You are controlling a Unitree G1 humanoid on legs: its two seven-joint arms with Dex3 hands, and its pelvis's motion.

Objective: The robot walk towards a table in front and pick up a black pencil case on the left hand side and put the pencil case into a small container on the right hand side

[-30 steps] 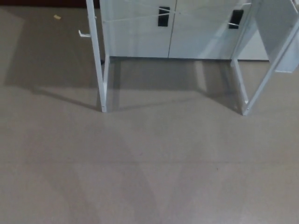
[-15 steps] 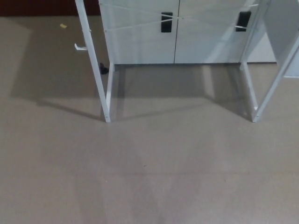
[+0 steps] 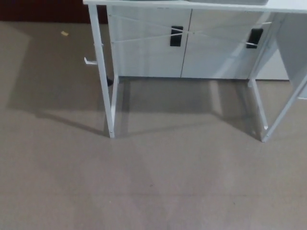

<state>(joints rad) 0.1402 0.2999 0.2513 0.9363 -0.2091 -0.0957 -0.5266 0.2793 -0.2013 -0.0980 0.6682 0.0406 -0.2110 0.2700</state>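
Only the front edge of a white table (image 3: 192, 5) shows, along the top of the head view, with its white legs (image 3: 103, 76) reaching down to the floor. Most of the tabletop surface is out of frame, so no pencil case and only the lower edge of the grey container can be seen. Neither of my hands appears anywhere in the picture.
Behind the table stands a white cabinet (image 3: 187, 48) with two black handles (image 3: 176, 36). A white hook (image 3: 88, 61) sticks out from the left leg. Grey floor (image 3: 153, 182) spreads before the table. A small scrap (image 3: 64, 33) lies on the floor at the far left.
The whole picture has shifted downward as the camera tilted up or moved; the table's front edge now shows at the top. Nothing in the scene itself moved.
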